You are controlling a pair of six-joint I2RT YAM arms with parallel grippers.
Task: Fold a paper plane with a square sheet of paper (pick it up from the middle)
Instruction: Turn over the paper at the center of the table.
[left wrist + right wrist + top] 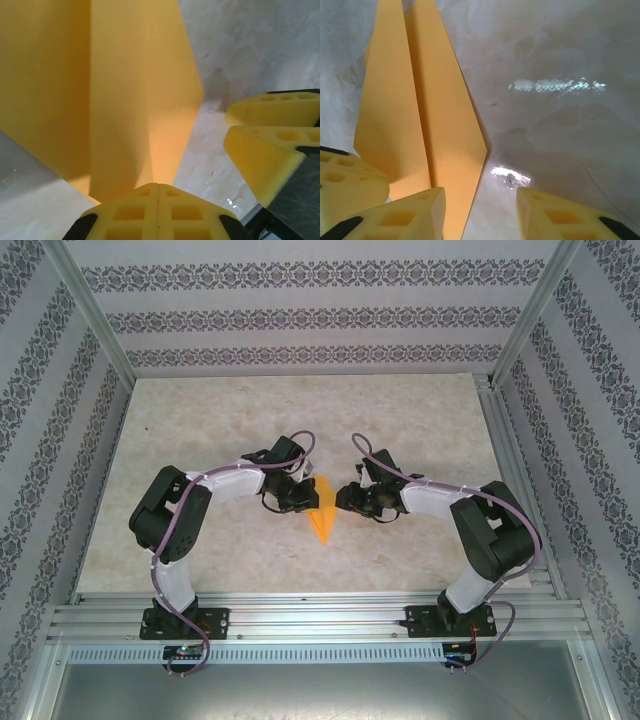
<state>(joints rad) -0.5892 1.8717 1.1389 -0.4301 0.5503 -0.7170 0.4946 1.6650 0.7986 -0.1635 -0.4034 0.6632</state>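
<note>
over marbled tabletop (300, 410), one paper plane (322, 523) clenched in left fingers (130, 215); right fingers (405, 217) parted, empty.

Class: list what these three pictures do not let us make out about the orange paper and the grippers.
Top view: the paper plane is too small to show its creases; the left gripper and right gripper cover part of it.
Left wrist view: the top edge cuts the plane off; the shut pads hide whether paper sits between them.
Right wrist view: the tip is cut off above; a finger hides the near end.
</note>
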